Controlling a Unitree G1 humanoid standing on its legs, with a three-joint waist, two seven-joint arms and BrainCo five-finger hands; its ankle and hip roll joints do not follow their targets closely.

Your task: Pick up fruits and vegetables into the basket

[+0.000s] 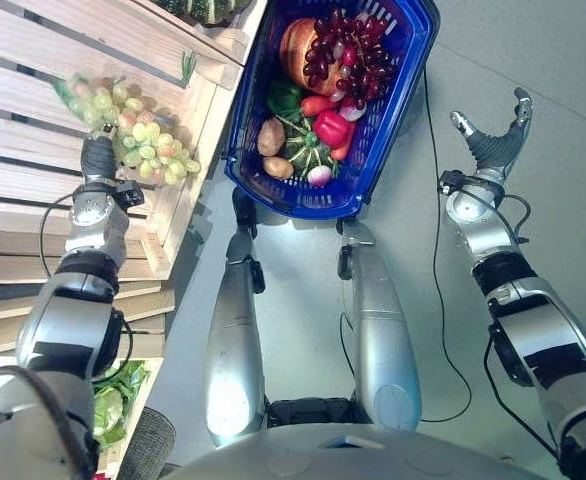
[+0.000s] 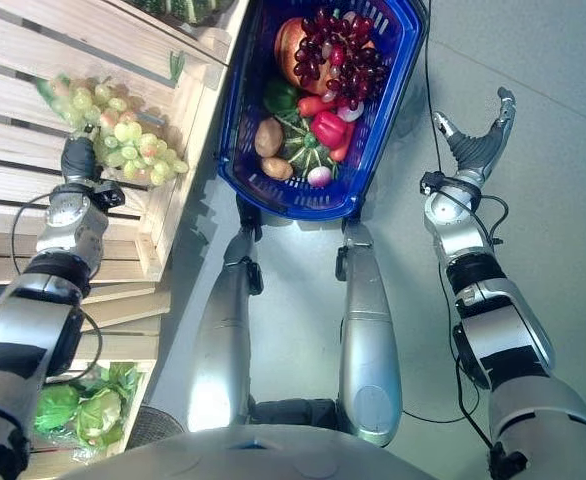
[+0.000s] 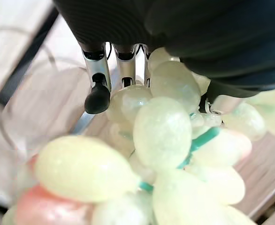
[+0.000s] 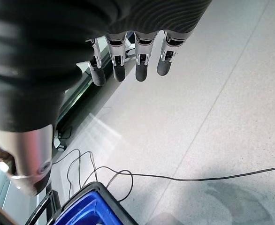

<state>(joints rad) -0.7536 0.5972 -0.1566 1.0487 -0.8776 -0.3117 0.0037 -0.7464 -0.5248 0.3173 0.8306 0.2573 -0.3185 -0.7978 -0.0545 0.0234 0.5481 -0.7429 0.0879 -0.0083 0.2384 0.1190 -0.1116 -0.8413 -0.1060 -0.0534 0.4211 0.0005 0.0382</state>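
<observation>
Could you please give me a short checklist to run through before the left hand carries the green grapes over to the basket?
1. Left hand closed on green grapes: ok, fingers curl round the bunch.
2. Grapes lifted off the wooden shelf: cannot tell.
3. Blue basket within view, on the floor: ok.
4. Room in basket: cannot tell, already piled with red grapes and vegetables.
5. Right hand away from basket, open: ok.
</observation>
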